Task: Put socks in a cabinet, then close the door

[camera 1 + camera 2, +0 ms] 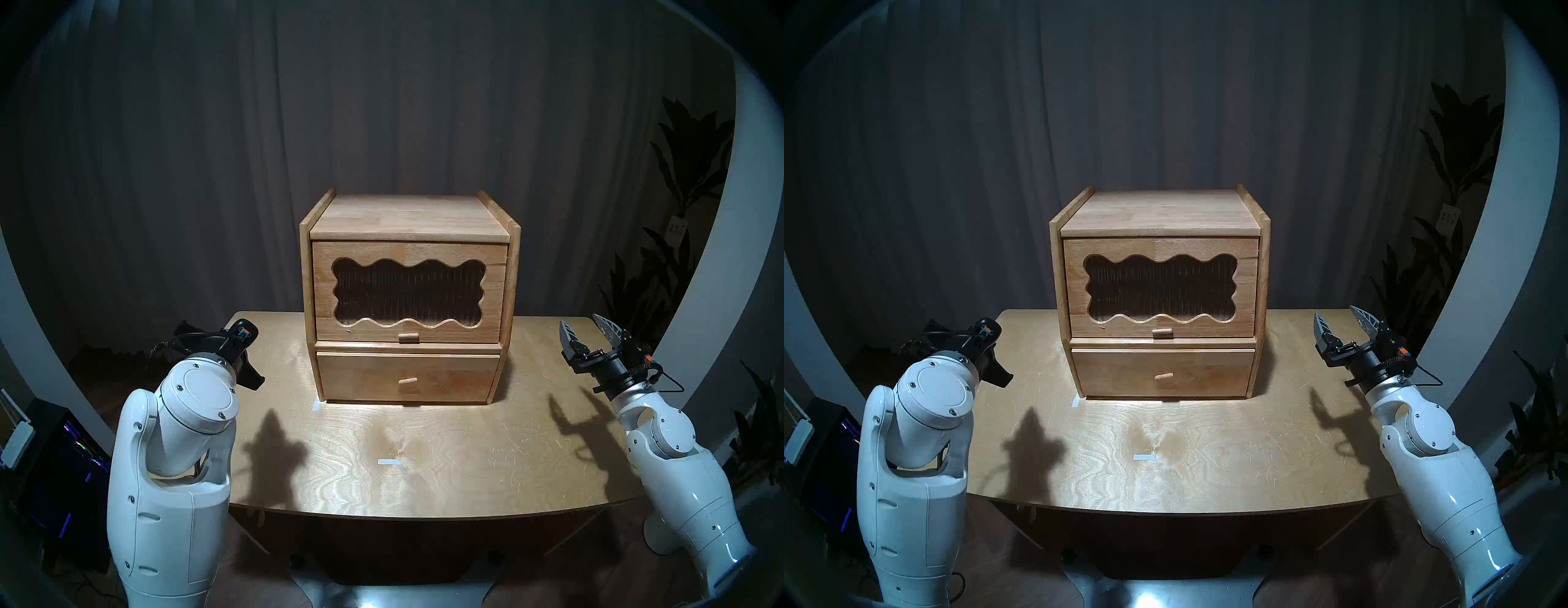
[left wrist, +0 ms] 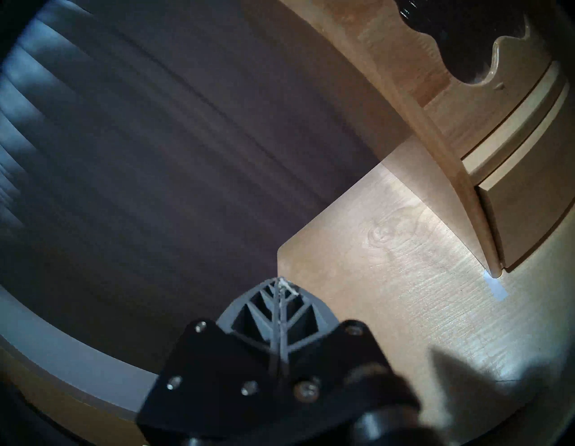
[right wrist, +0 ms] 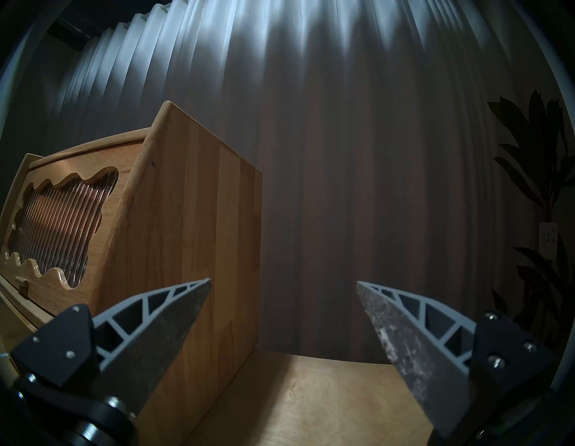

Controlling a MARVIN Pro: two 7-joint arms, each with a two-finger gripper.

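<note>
Dark curtains back the worktop (image 1: 424, 458); the cabinet (image 1: 407, 220) stands shut, its stiff door (image 1: 409, 327) best taken by the peg (image 1: 408, 337). Socks unseen. Left wrist: left gripper (image 2: 281, 288) jaws pressed together, empty. Right wrist: right gripper (image 3: 283, 286) jaws spread.

A small white tag (image 3: 549, 241) hangs on the dark plant (image 3: 541, 174) at the right and carries a few printed characters. They are too small to read with certainty.
</note>
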